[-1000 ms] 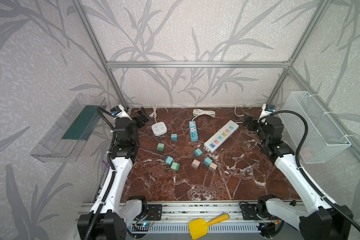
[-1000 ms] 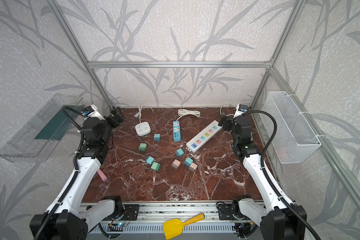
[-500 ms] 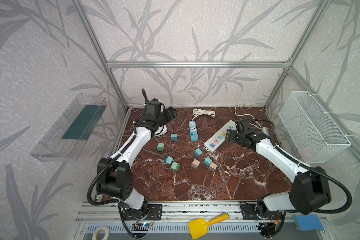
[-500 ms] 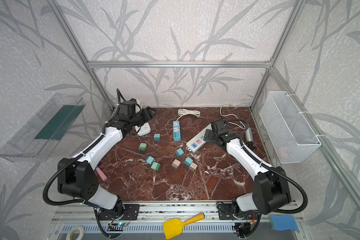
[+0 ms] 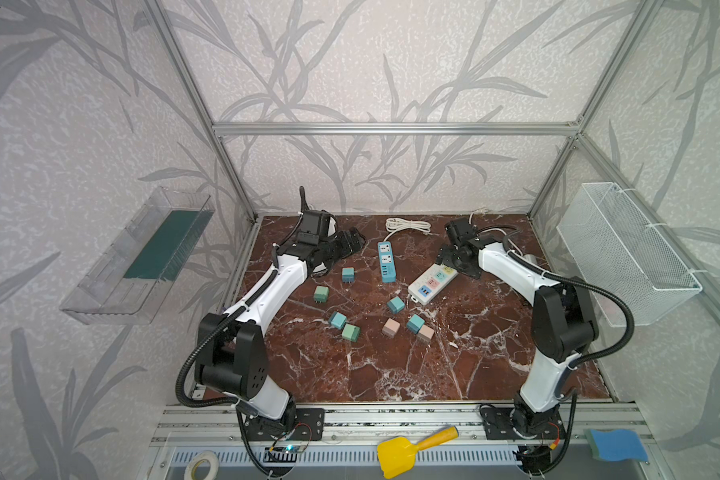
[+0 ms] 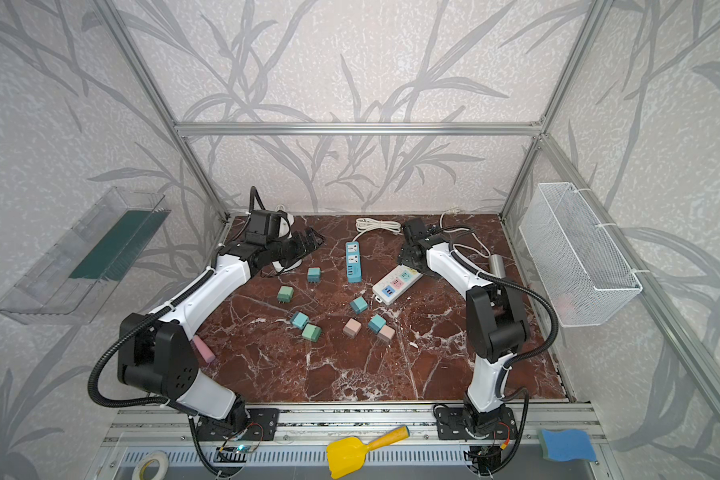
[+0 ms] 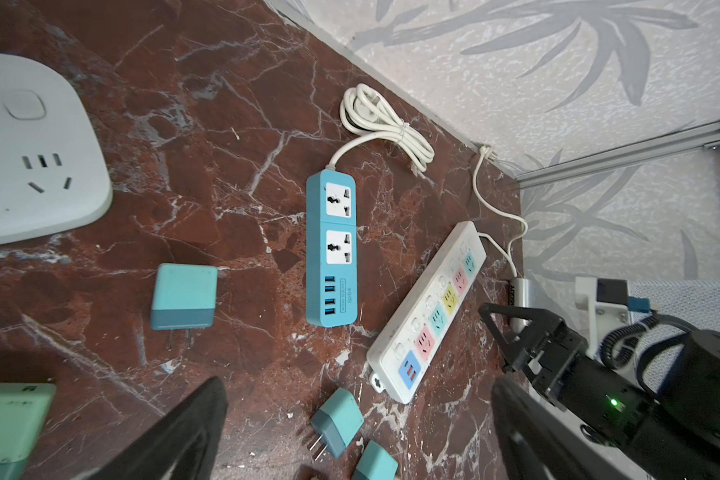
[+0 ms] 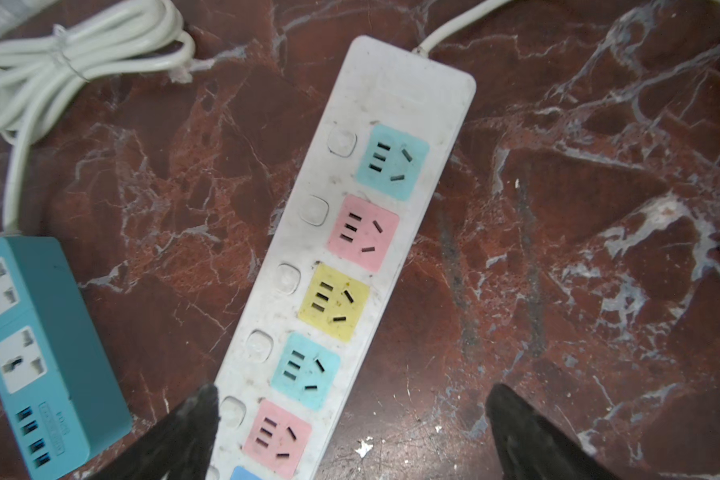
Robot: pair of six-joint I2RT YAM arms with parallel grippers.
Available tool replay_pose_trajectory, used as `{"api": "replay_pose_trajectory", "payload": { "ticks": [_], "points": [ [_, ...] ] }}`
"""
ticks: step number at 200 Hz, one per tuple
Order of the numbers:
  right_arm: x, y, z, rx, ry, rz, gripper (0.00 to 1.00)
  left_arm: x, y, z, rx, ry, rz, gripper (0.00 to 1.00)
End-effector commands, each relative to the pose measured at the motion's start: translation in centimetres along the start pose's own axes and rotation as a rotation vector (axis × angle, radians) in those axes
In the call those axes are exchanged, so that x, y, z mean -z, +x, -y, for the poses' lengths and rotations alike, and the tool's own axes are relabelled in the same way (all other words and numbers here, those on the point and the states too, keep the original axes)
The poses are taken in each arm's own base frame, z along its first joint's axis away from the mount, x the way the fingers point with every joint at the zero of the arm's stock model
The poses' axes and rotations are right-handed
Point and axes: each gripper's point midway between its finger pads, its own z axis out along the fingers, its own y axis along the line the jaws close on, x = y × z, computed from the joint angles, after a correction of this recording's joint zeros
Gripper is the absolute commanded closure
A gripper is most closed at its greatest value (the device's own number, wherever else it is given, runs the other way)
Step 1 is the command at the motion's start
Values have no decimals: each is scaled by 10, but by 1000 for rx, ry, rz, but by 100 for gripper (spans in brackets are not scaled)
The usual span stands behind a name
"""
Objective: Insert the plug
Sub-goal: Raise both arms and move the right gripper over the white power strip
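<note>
Hovering w/ jaws spread wide & empty: left gripper (image 7: 360, 386) nr teal plug (image 7: 184, 301) lying loose, prongs out, on marble top (image 7: 225, 104), right gripper (image 8: 354, 392) over white strip (image 8: 350, 249), blue strip (image 7: 331, 249) btwn, other plugs (image 5: 391, 327) scattered mid-table.

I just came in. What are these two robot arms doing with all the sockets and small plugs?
Nothing is gripped at this moment. The left claw is open and empty above the table, near the square white socket. The right claw is open too, low over the long white power strip. The small coloured plugs lie loose on the table, and no socket in view has a plug in it.
</note>
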Motion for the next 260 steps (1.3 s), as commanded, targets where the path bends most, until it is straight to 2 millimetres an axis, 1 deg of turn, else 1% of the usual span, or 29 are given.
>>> {"api": "replay_pose_trajectory", "payload": {
  "ticks": [1, 4, 7, 10, 17, 29, 53, 76, 92, 117, 144, 147, 162, 185, 217, 232, 260],
  "points": [
    [-8, 4, -11, 55, 73, -12, 1, 5, 4, 5, 14, 15, -36, 1],
    [-8, 3, -14, 64, 77, -10, 1, 5, 3, 6, 15, 19, -37, 1],
    [-13, 5, -15, 77, 91, -20, 1, 6, 2, 7, 17, 24, -37, 1],
    [-11, 4, -17, 84, 95, -20, 1, 7, 2, 7, 18, 26, -37, 1],
    [-16, 7, -20, 106, 118, -36, 1, 8, 1, 6, 22, 27, -33, 1],
    [-19, 9, -18, 128, 169, -46, 1, 9, -1, 6, 25, 34, -24, 1],
    [-24, 15, -20, 168, 185, -43, 1, 9, -4, 4, 48, 44, -19, 1],
    [-23, 19, -21, 243, 228, -5, 1, 12, -13, -8, 111, 38, 3, 1],
    [-26, 23, -21, 270, 241, -11, 1, 16, -22, -18, 155, 48, 30, 1],
    [-33, 27, -27, 291, 218, -26, 1, 20, -29, -22, 164, 45, 50, 1],
    [-35, 25, -38, 292, 194, -23, 1, 20, -30, -21, 164, 59, 48, 1],
    [-36, 25, -40, 323, 191, -26, 1, 20, -29, -21, 162, 58, 48, 1],
    [-37, 25, -46, 338, 181, -25, 1, 20, -30, -23, 154, 44, 57, 1],
    [-38, 26, -51, 351, 179, -23, 1, 23, -32, -23, 144, 37, 69, 1],
    [-42, 25, -60, 370, 166, -24, 1, 26, -31, -16, 139, 58, 66, 1],
    [-45, 27, -60, 391, 175, -34, 1, 30, -32, -14, 114, 47, 85, 1],
    [-46, 33, -54, 446, 210, -44, 1, 35, -32, -8, 93, 54, 96, 1]
  ]
}}
